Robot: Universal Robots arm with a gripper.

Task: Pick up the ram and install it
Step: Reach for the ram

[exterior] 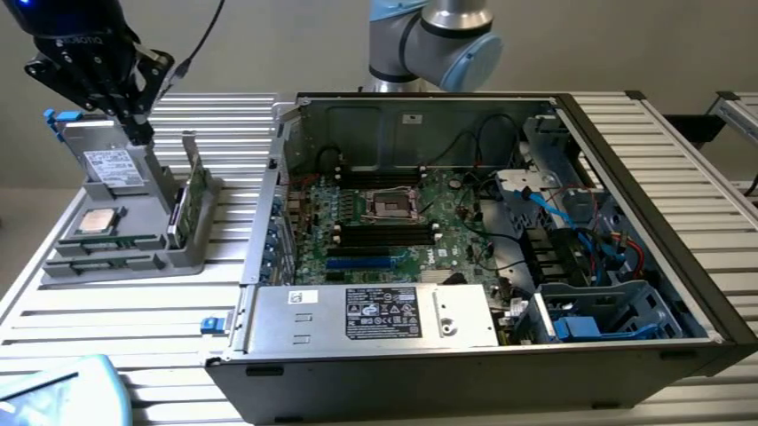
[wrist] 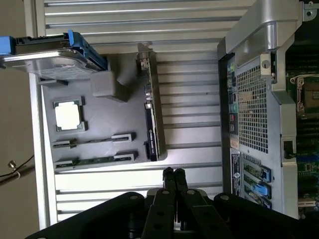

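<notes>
Exterior view's left: gripper hangs over the grey parts tray at the hard drive end, jaws clenched on nothing. The ram stands on its long edge in the tray, in the slot farther from the CPU, near the upright green card and clear of the gripper. Right of that, the open PC case lies on the slatted table, motherboard exposed, with black DIMM slots either side of the CPU socket.
</notes>
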